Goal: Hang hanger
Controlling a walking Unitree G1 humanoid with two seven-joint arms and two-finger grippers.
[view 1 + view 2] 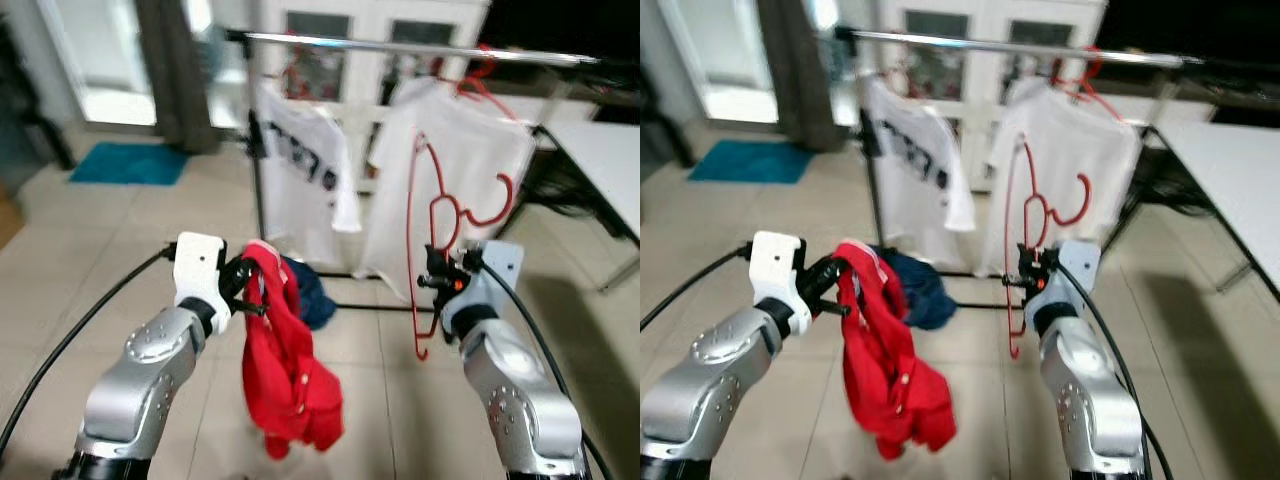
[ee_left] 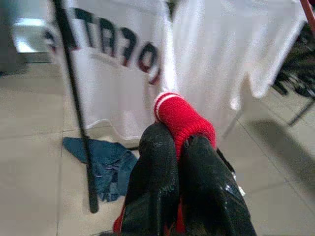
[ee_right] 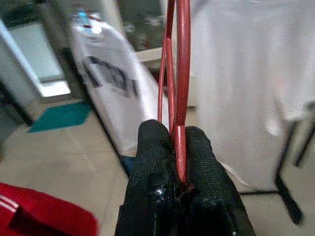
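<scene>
A red wire hanger [image 1: 425, 230] stands upright in front of me, its hook [image 1: 495, 205] near the white shirts. My right gripper [image 1: 437, 281] is shut on its lower wire, seen as two black fingers [image 3: 152, 152] pinching the red hanger [image 3: 182, 98]. My left gripper [image 1: 243, 283] is shut on a red garment [image 1: 290, 370] that hangs down limp; its striped cuff [image 2: 172, 105] pokes out between the fingers [image 2: 157, 162]. The metal clothes rail [image 1: 400, 45] runs across the back, above both grippers.
Two white T-shirts [image 1: 300, 170] [image 1: 455, 190] hang on the rail, one on another red hanger [image 1: 480, 85]. A blue cloth [image 1: 310, 290] lies on the tile floor by the rack's black post [image 1: 258, 170]. A white table [image 1: 600, 160] stands at right, a teal mat [image 1: 130, 163] at far left.
</scene>
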